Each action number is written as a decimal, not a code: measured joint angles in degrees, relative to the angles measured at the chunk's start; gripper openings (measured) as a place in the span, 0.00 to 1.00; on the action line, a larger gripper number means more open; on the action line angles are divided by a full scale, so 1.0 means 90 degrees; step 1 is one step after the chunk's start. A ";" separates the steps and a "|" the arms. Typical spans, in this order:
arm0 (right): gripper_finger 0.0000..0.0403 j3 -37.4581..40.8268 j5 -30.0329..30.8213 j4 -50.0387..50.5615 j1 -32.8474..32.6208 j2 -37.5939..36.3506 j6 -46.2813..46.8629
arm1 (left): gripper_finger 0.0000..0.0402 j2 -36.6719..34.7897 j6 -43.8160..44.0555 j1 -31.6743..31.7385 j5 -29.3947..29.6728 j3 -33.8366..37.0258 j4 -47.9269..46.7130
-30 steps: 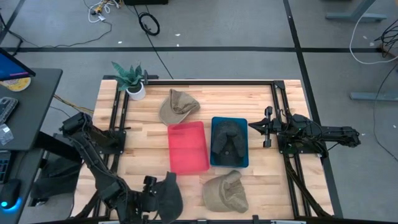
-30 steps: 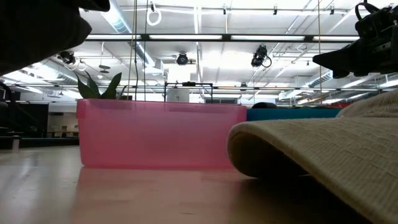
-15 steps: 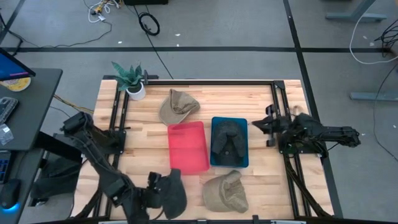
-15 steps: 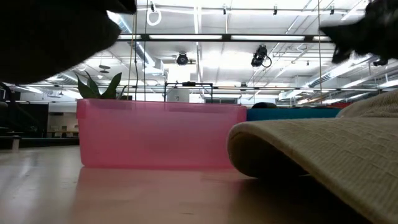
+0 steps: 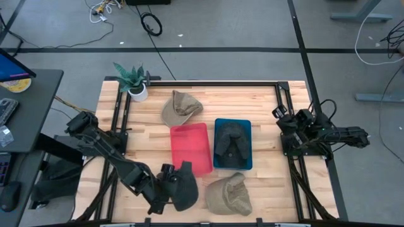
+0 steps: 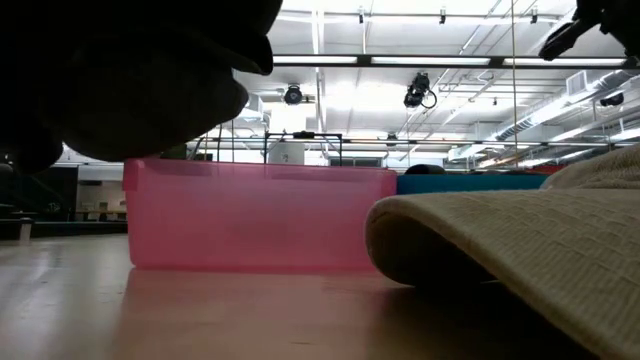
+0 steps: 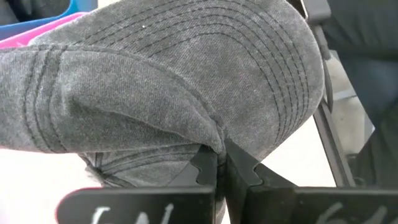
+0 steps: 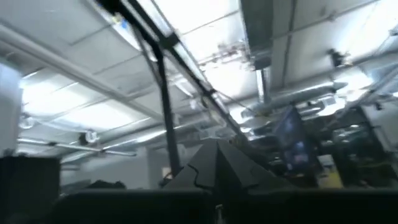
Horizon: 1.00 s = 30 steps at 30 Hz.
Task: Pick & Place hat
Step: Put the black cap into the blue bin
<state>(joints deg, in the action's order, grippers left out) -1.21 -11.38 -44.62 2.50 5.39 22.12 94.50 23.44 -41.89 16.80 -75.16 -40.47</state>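
Observation:
My left gripper (image 5: 172,184) is shut on a dark grey cap (image 5: 185,188). It holds the cap above the table's near part, just in front of the pink bin's (image 5: 190,149) near end. In the low view the cap (image 6: 130,80) hangs dark across the top left. The blue bin (image 5: 232,165) beside the pink one holds another dark hat (image 5: 231,140). One tan hat (image 5: 181,107) lies at the back and one tan hat (image 5: 228,194) at the front. My right gripper (image 5: 281,117) is shut, holds nothing and points upward at the right rail. My left gripper pinches the cap between its two fingers (image 7: 205,167), at the lower edge (image 7: 214,146) where the stitched brim (image 7: 280,68) meets the crown. The fingers slant down from the table's left. The cap is lifted clear of the table, its crown and brim spreading beyond the fingertips.
A potted plant (image 5: 134,83) stands at the back left corner. Black frame rails (image 5: 118,132) run along the table's left, far and right sides. The front tan hat (image 6: 520,250) fills the right of the low view.
My left gripper has swung toward the table's right edge, carrying the dark cap clear of the table toward the pink bin's near end. My right gripper has drawn back toward the right rail and tipped from level to pointing upward.

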 joint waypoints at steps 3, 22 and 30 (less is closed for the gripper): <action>0.04 -0.0065 -0.0240 -0.0223 -0.0024 0.0402 -0.0050 | 0.02 0.0000 -0.0019 -0.0005 -0.0032 -0.0002 -0.0002; 0.04 -0.3031 -0.1371 0.1687 -0.0053 0.4355 -0.1066 | 0.02 0.0000 -0.1010 0.0604 -0.0017 -0.0007 -0.1111; 0.04 -0.3320 -0.0890 0.1195 -0.0376 0.5897 -0.1579 | 0.02 -0.0002 -0.1353 0.0835 -0.0178 -0.0007 -0.1216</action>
<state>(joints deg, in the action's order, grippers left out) -31.10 -19.38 -33.87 -0.88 58.46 7.91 94.48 11.26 -34.37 15.20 -75.22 -51.41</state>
